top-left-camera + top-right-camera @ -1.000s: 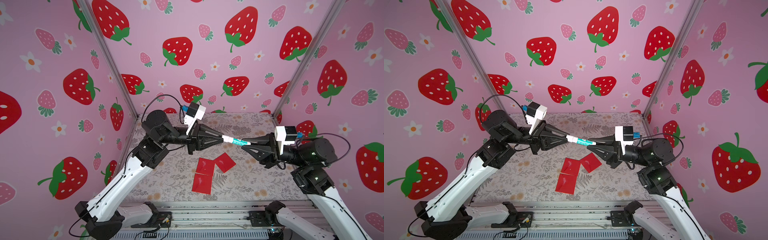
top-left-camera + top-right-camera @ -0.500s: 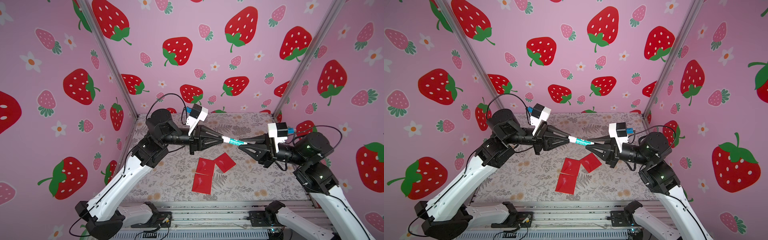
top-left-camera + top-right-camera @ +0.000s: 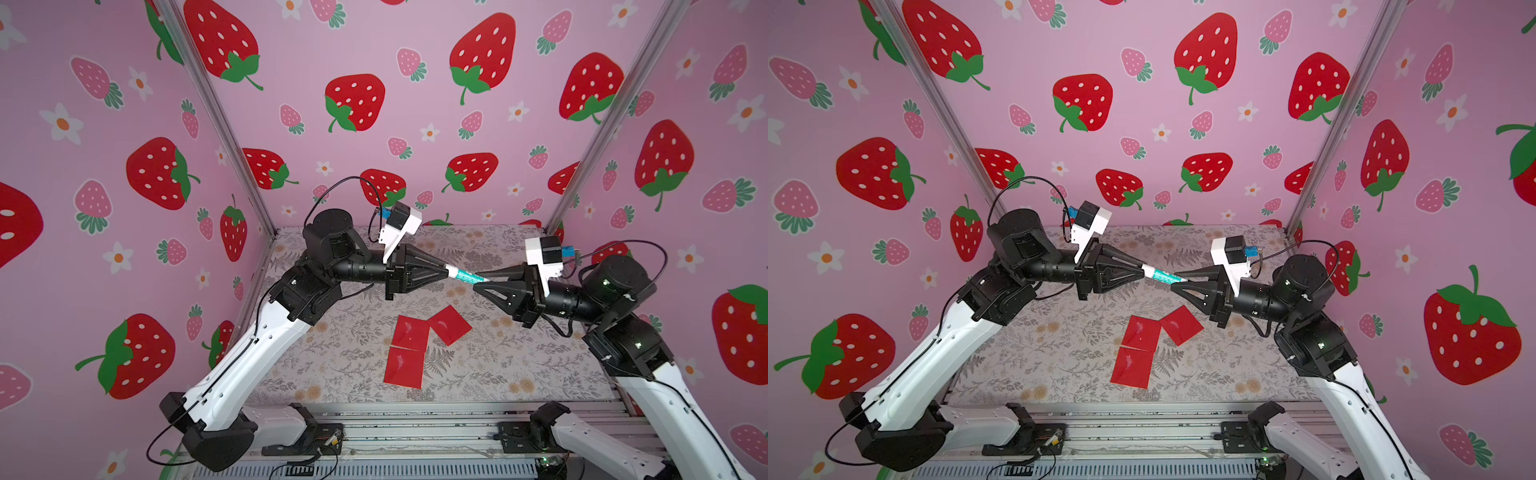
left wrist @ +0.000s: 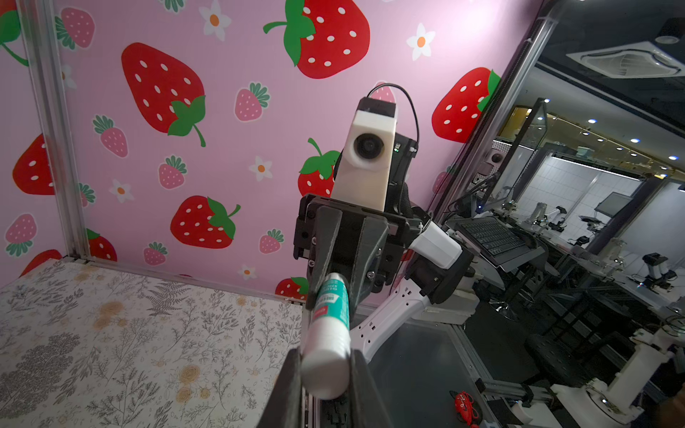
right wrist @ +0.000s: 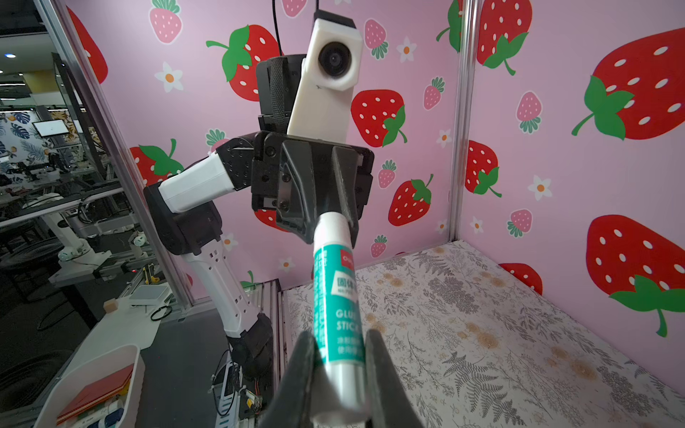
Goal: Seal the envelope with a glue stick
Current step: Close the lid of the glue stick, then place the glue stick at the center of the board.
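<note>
looking down in both top views, i see the small white cylindrical glue stick with the teal-green label band (image 3: 463,275) (image 3: 1160,274) held in mid-air between my two arms, well above the grey floral-patterned table cloth (image 3: 332,353). it lies nearly level, tipped slightly down toward the right arm.

the left gripper (image 3: 445,272) is clamped on the plain white end. in the left wrist view its dark fingers (image 4: 285,400) press against both sides of that white end, and the teal band runs on beyond them.

the right gripper (image 3: 478,283) is closed tight on the opposite end. in the right wrist view its fingers (image 5: 385,378) pinch the tube at the edge of the teal label, just past the printed words "glue stick".

the two grippers face each other tip to tip, near but apart, with a short stretch of teal label bare between them.

the flat red paper envelope (image 3: 405,365) (image 3: 1133,365) lies on the cloth below the stick, near the middle, and neither gripper touches it. it shows as red panels, with one angled off toward the right arm. i cannot tell which panel is the flap.
</note>
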